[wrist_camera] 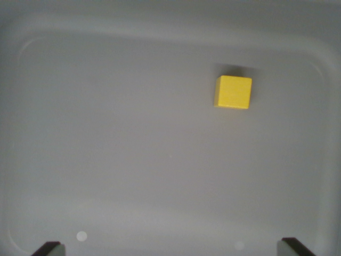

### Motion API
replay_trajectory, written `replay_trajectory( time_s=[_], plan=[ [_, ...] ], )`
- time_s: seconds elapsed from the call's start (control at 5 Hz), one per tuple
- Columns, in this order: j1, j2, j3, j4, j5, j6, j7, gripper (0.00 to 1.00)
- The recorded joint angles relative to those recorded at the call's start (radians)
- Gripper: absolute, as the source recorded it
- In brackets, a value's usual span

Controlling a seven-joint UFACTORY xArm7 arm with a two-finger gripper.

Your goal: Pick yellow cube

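A small yellow cube (233, 92) lies on the floor of a grey bin, in the upper right part of the wrist view. Only the two dark fingertips of my gripper (170, 248) show, at the bottom corners of the picture: one fingertip (48, 248) on the wrist view's left, the other on the right. They stand far apart with nothing between them. The cube sits well above them and nearer the right fingertip, not touching either.
The grey bin floor (133, 138) fills the view, bounded by a rounded raised rim (29, 45) along the top and both sides. Two pale spots mark the floor near the bottom edge.
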Motion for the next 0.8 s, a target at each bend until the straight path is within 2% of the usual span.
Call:
replay_trajectory(
  time_s=[0.6,0.8],
  plan=[
    [-0.0003,0.001,0.000,0.000,0.0002,-0.001,0.000,0.00],
    [-0.0025,0.010,-0.001,-0.002,0.0018,-0.010,-0.004,0.00]
  ],
)
